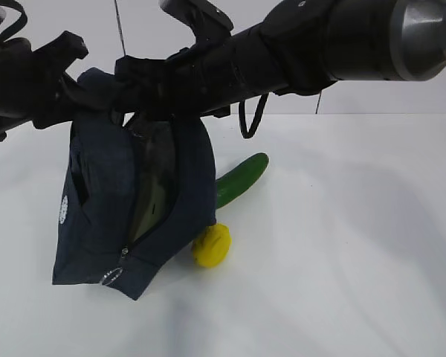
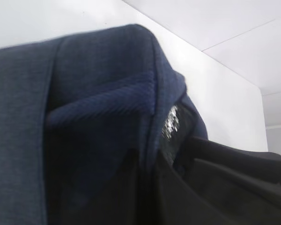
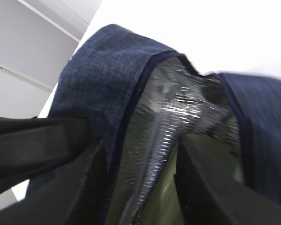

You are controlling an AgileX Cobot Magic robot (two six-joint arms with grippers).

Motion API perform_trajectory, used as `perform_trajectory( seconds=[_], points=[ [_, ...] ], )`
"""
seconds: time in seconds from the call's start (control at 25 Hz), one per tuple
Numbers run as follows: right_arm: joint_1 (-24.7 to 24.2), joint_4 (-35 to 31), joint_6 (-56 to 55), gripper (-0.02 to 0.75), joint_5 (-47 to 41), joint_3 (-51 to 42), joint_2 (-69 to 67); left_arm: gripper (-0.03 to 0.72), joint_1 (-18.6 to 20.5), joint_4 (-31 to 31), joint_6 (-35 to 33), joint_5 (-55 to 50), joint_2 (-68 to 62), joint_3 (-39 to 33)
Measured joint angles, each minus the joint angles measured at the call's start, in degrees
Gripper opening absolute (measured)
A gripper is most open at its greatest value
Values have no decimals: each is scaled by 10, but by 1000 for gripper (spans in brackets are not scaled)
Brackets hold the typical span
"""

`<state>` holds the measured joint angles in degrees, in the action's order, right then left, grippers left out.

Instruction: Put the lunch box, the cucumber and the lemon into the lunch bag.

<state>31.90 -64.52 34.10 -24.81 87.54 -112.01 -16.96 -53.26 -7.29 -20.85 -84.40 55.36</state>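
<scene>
The navy lunch bag (image 1: 97, 216) hangs tilted, its lower corner on the white table and its zipper open. My left gripper (image 1: 89, 93) is shut on the bag's top fabric (image 2: 84, 93), fingers dark and close (image 2: 150, 187). My right gripper (image 1: 145, 111) reaches in from above. Its jaws (image 3: 140, 145) stand apart astride the bag's side wall (image 3: 107, 70), one finger outside, one inside against the shiny lining. The lunch box (image 1: 145, 212) shows pale green inside the bag (image 3: 165, 200). The cucumber (image 1: 245, 177) lies behind the bag. The lemon (image 1: 212, 244) rests by its lower right corner.
Both black arms cross the top of the exterior view, the right arm (image 1: 320, 44) spanning from the right edge. A silver zipper pull (image 1: 113, 277) hangs at the bag's low front corner. White table (image 1: 357, 260) stretches right and forward of the bag.
</scene>
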Motion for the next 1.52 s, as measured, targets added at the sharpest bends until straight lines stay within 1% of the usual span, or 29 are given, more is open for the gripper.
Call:
perform_trajectory(
  seconds=[0.28, 0.44, 0.56, 0.72, 0.88, 1.04, 1.16, 1.32, 1.52],
  points=[
    [-7, 13, -1, 386, -45, 6, 12, 8, 0, 21, 0, 0, 0, 0],
    [-35, 37, -5, 386, -94, 6, 46, 8, 0, 33, 0, 0, 0, 0],
    [-70, 74, -17, 386, -147, 7, 68, 8, 0, 43, 0, 0, 0, 0],
    [-108, 136, -24, 386, -237, 9, 78, 8, 0, 48, 0, 1, 0, 0],
    [-126, 227, -40, 386, -300, 9, 78, 8, 0, 48, 0, 2, 0, 0],
    [-128, 321, -64, 384, -326, 9, 78, 8, 0, 53, 0, 3, 0, 0],
    [-128, 365, -67, 384, -338, 9, 78, 8, 2, 68, 0, 3, 0, 0],
    [-128, 398, -67, 384, -341, 9, 78, 8, 17, 79, 0, 3, 0, 0],
    [-128, 412, -67, 383, -319, 9, 78, 8, 40, 107, 0, -11, 0, 0]
  ],
)
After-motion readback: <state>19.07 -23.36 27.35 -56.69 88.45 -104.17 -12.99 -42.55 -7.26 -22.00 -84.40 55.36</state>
